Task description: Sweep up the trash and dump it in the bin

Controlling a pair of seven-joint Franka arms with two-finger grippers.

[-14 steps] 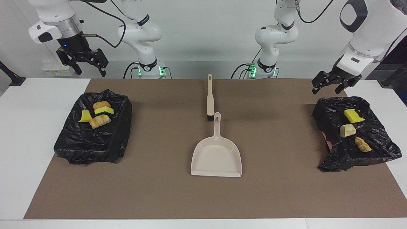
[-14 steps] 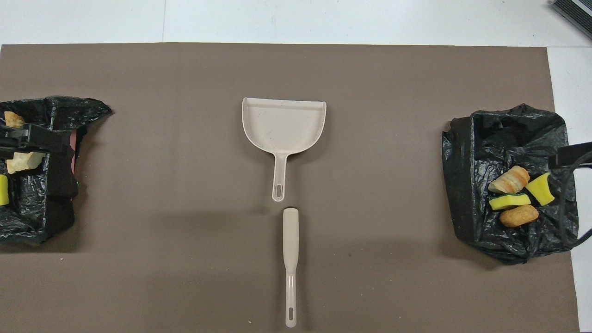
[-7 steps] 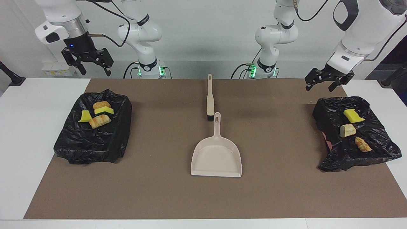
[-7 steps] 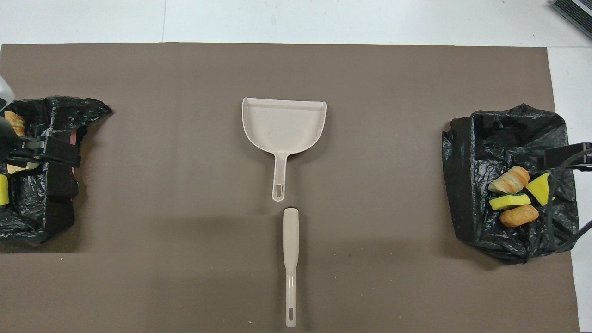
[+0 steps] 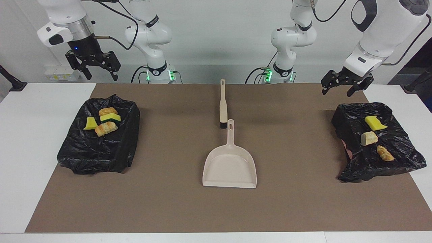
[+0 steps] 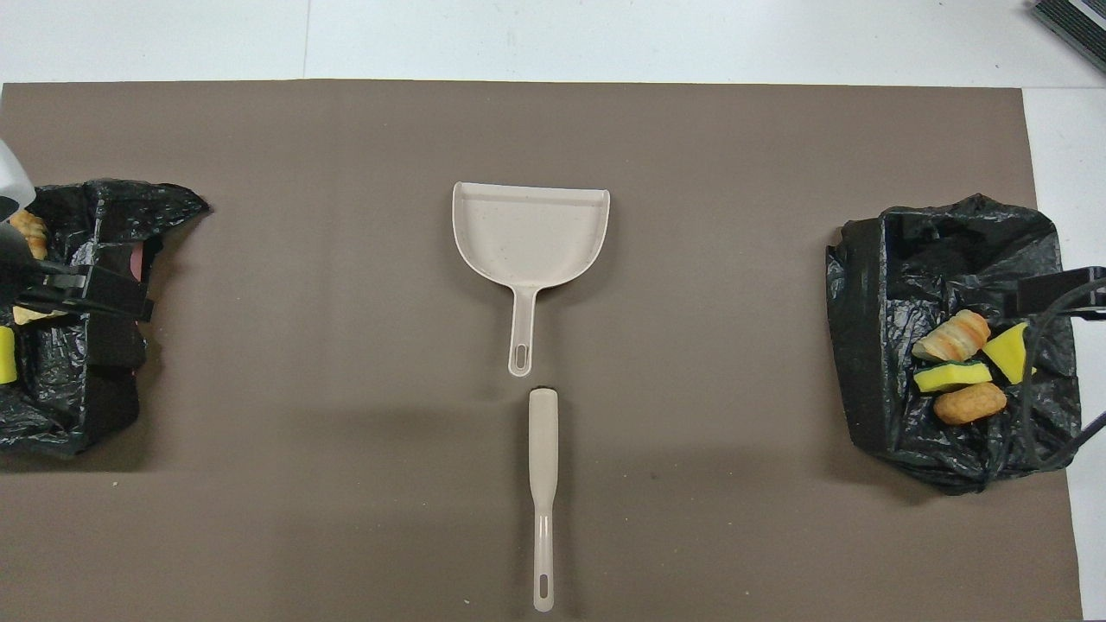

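- Trash, 7 pieces, all lying in black-lined bins. 4 sit in the bin at the left of the facing view (image 5: 98,141): brown roll (image 5: 108,111), green-backed yellow sponge (image 5: 110,117), yellow wedge (image 5: 90,124), striped pastry (image 5: 106,128).
- The remaining 3 sit in the bin at the right of the facing view (image 5: 374,145): yellow sponge (image 5: 374,123), pale lump (image 5: 369,138), small pastry (image 5: 385,153).
- Dustpan (image 5: 230,165), centre of frame, empty, mouth toward the lower edge.
- Brush (image 5: 222,103), just above the dustpan handle in the facing view, bristle end close to the handle tip.
- Brown mat (image 5: 175,202), lower centre, shows no loose piece.
- Right gripper (image 5: 96,69), upper left of the facing view, raised above the table edge, jaws released, holding nothing.
- Left gripper (image 5: 342,86), upper right of the facing view, raised well above its bin's upper rim, jaws released, holding nothing.
- Judgement: the work looks done and the step in hand is retreat. Stay up clear of the loose bag folds while swinging inward, so that no finger snags a liner and tips pieces out.
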